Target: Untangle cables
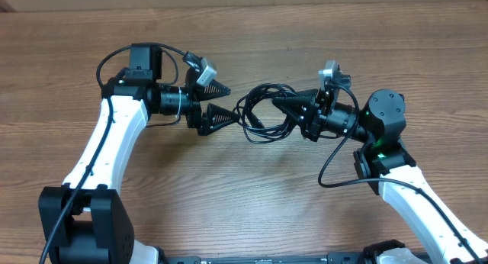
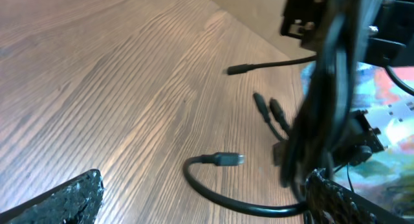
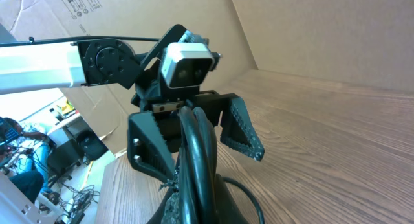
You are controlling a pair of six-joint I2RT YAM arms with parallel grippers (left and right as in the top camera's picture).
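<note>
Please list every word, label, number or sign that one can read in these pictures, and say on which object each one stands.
No text can be read for certain.
cardboard box: black printed marks and symbols, too small and blurred to read.
cables and table: no writing visible.

The cables (image 1: pixel 258 120) crowd the gap between left pincer (image 1: pixel 230 104) and right pincer (image 1: pixel 277 101)

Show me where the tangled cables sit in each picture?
Overhead: cables in the centre.
Left wrist: right side, hanging, plugs trailing onto the table.
Right wrist: bottom centre, close up.
Shared landmark: the wooden table.
</note>
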